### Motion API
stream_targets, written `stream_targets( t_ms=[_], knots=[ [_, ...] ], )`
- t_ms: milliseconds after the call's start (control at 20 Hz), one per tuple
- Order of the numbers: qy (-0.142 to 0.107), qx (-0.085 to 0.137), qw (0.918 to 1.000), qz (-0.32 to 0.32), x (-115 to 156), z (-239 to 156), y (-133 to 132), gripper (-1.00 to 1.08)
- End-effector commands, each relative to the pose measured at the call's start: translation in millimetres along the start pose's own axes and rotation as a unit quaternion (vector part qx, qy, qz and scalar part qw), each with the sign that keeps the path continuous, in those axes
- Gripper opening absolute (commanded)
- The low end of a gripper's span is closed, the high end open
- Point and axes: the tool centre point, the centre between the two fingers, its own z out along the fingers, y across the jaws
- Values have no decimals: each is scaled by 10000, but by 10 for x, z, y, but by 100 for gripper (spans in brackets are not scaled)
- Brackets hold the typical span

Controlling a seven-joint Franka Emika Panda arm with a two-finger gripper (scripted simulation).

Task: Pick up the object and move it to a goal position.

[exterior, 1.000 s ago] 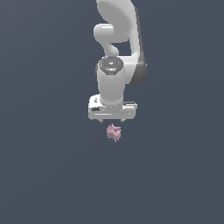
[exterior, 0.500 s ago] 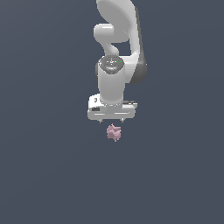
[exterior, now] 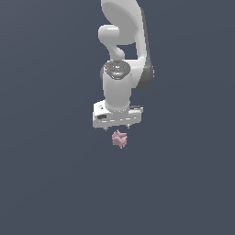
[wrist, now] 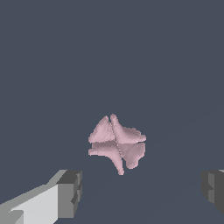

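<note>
Pincer (exterior: 118,125) fingertips (wrist: 70,192) cropped (object (wrist: 116,143) whole).

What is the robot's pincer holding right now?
Nothing. The white pincer is open, its fingers wide apart and clear of the tiny pale pink knobbly object, which no finger touches.

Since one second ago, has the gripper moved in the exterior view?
No clear move. The gripper hangs at the same spot just above the pink object, which also lies where it lay; its jaws stand open in the wrist view.
</note>
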Motion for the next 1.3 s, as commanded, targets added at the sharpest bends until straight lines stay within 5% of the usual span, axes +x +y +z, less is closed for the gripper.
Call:
stream_targets(
  t_ms=[0, 600, 1250],
  knots=[
    [-2, -4, 9998, -216, 1, 25, -3, 100],
    [-4, -15, 9842, -1768, 7, 194, -34, 100],
    [16, -6, 9352, -3540, 14, 382, -83, 100]
  ],
)
